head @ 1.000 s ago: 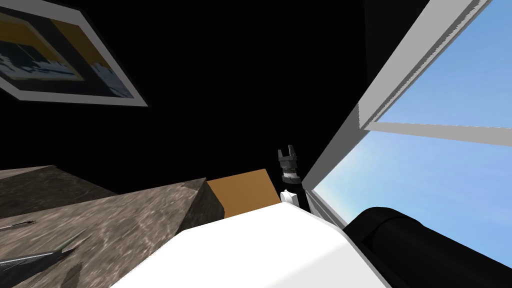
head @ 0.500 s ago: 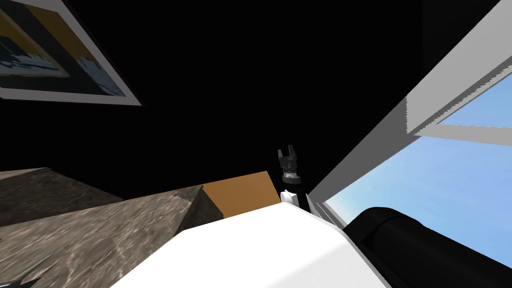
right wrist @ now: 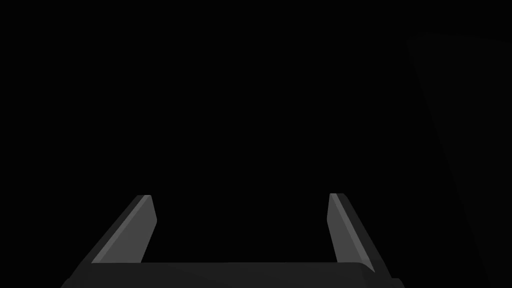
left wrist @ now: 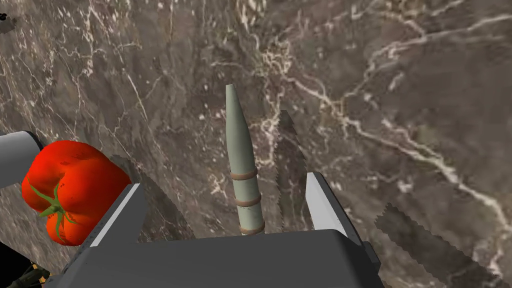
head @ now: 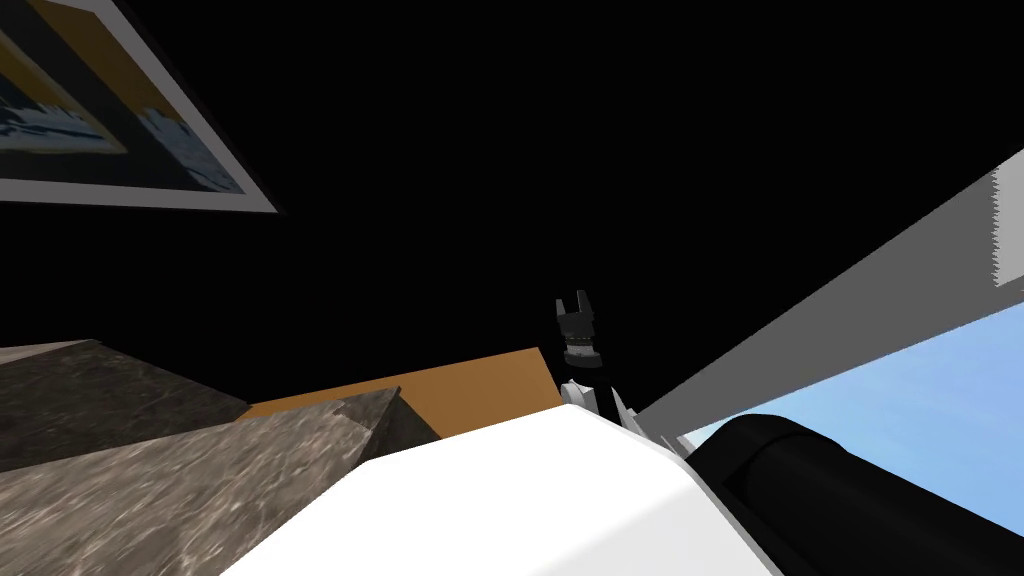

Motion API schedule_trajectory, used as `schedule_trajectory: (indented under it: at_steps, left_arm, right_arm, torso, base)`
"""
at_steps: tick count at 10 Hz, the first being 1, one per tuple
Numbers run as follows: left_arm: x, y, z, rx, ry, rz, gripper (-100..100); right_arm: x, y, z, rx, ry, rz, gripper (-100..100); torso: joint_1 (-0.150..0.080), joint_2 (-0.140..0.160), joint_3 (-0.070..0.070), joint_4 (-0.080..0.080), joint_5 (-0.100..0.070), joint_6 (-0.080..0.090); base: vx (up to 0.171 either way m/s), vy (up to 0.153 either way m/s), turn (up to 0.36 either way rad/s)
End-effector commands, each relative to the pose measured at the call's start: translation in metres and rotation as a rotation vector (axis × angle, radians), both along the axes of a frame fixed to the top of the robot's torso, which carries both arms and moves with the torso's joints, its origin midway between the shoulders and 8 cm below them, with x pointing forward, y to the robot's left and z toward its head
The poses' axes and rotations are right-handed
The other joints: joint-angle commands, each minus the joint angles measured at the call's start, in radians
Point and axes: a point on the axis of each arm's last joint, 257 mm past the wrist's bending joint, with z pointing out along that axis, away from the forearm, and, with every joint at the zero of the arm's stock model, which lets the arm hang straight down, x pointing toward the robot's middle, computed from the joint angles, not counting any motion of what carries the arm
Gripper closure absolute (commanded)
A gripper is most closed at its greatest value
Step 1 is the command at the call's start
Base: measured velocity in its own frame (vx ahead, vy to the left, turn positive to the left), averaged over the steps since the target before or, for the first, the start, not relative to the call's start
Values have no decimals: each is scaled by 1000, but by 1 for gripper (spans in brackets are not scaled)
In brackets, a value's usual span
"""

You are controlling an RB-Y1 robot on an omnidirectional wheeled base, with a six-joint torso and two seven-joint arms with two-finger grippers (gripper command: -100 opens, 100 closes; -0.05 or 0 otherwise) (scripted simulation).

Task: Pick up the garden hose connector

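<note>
The garden hose connector (left wrist: 242, 170) is a slim grey-green tapered piece with three brown rings, lying on a dark veined marble counter (left wrist: 380, 75). My left gripper (left wrist: 223, 181) hovers over it, open, one finger on each side of the connector and neither touching it. A red tomato sits just outside one finger. My right gripper (right wrist: 240, 196) is open and holds nothing; in the head view the right gripper (head: 575, 308) stands raised before a black area.
The marble counter (head: 150, 480) runs along my left, with brown floor (head: 480, 385) past its corner. A framed picture (head: 120, 130) hangs at the upper left and a window (head: 900, 400) lies to the right. A grey object (left wrist: 15, 155) lies beside the tomato.
My head camera has turned: the window has slid toward the right edge and the dark pointed things on the counter's near left have left the picture. The right gripper holds its place.
</note>
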Motion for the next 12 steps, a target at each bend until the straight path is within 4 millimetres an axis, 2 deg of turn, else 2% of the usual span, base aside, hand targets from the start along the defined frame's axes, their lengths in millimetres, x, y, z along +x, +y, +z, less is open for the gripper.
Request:
schedule_trajectory:
  at_steps: [1, 2, 6, 7, 8, 9, 10, 12]
  left_arm:
    - [-10, 1, 0, -17, 26, 1, -100]
    - [-31, -2, -2, -49, 69, 7, -100]
    - [-70, -13, -12, -131, 155, 23, -100]
    - [-79, -17, -13, -151, 174, 27, -100]
    - [-79, -17, -13, -151, 174, 27, -100]
    - [-95, -23, -16, -188, 208, 34, -100]
    - [-95, -23, -16, -188, 208, 34, -100]
    - [-113, -33, -18, -240, 248, 44, -100]
  right_arm:
    - [0, 0, 0, 0, 0, 0, 0]
    - [0, 0, 0, 0, 0, 0, 0]
    - [0, 0, 0, 0, 0, 0, 0]
    - [0, 0, 0, 0, 0, 0, 0]
    - [0, 0, 0, 0, 0, 0, 0]
    - [0, 0, 0, 0, 0, 0, 0]
    - [0, 0, 0, 0, 0, 0, 0]
    - [0, 0, 0, 0, 0, 0, 0]
  torso:
    - [0, 0, 0, 0, 0, 0]
    - [0, 1, 0, 0, 0, 1]
    - [-1, 3, 2, 1, 0, 0]
    - [0, 4, 2, 1, 0, 1]
    - [-1, 5, 3, 1, 0, 1]
    - [-1, 7, 4, 1, 0, 1]
    - [0, 7, 4, 1, 0, 0]
    - [0, 6, 3, 1, 0, 0]
  base:
    - [169, 42, 38]
    - [176, 39, 65]
    - [149, 32, 56]
    - [112, 25, 50]
    - [72, 17, 15]
    - [99, 48, 42]
    - [88, 35, 38]
    - [109, 35, 48]
